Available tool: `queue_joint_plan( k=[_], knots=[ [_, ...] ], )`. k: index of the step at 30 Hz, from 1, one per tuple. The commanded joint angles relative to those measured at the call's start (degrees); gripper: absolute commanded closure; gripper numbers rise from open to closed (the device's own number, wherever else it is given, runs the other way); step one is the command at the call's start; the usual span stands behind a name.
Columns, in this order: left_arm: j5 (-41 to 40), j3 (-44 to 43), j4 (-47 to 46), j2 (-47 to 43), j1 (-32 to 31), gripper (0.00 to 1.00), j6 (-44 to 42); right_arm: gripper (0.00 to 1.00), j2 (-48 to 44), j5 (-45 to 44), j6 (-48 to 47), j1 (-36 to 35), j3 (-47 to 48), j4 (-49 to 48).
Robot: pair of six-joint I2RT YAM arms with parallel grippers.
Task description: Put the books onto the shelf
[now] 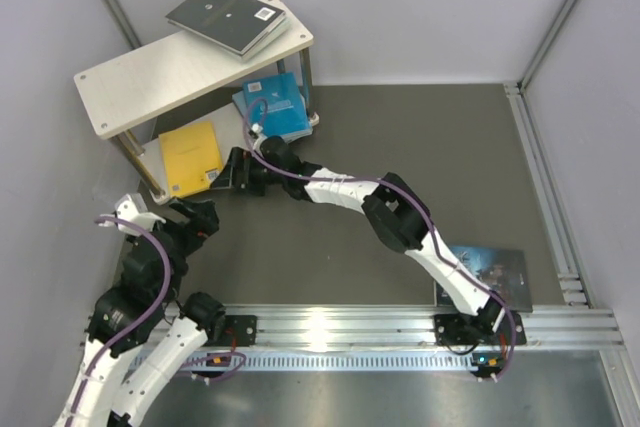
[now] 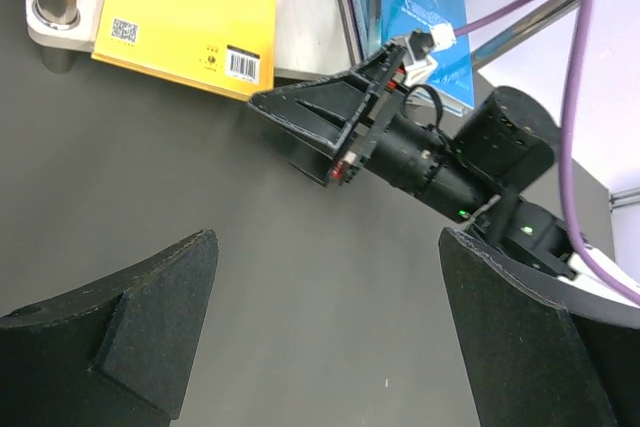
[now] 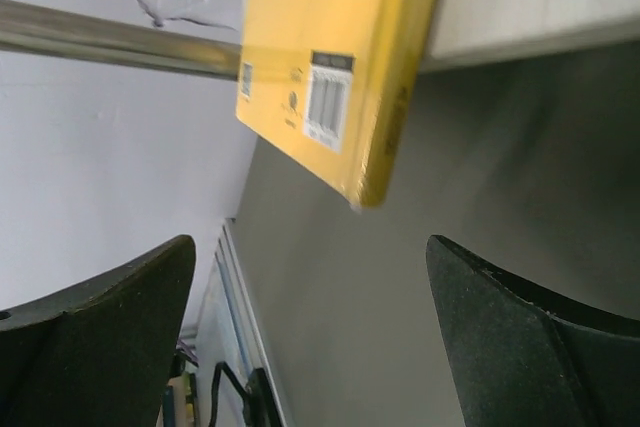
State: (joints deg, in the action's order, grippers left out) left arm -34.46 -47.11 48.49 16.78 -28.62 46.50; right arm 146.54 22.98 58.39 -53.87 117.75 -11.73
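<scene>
A robotics lab test cell: plain pale panel walls (image 1: 420,7) on metal corner framing (image 1: 562,15) close in a dark matte worktop (image 1: 430,157), an aluminium extrusion rail (image 1: 340,325) runs along its near edge, and a left arm (image 1: 150,362) and right arm (image 1: 345,190) trailing purple cables (image 2: 572,97) are bolted there

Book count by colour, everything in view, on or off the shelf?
Yellow book: 1
Blue books: 2 showing, stacked; more may be hidden
Dark grey books: 2, stacked
Dark blue book, off the shelf: 1
Total: 6 showing
</scene>
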Motion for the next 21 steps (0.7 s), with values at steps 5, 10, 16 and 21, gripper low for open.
queue_joint_plan(
  k=[5, 10, 16, 21],
  knots=[
    [0.9, 1.7, -2.5, 0.6, -0.1, 0.04, -0.1, 0.13, -12.2, -0.3, -4.8, 0.0, -14.7, -3.6],
    [3.5, 2.1, -4.6, 1.4, -0.1, 0.03, -2.5, 0.12, -21.6, 4.3, -10.2, -0.2, -27.7, -10.9],
    [11.2, 5.2, -12.2, 4.7, -0.1, 0.03, -4.4, 0.12, -41.0, -2.4, -22.6, 0.3, -44.5, -3.1],
    [19.2, 11.7, -22.7, 8.7, -0.1, 0.05, -2.7, 0.16, -64.4, -17.7, -24.7, 14.0, -62.5, 8.1]
  ],
)
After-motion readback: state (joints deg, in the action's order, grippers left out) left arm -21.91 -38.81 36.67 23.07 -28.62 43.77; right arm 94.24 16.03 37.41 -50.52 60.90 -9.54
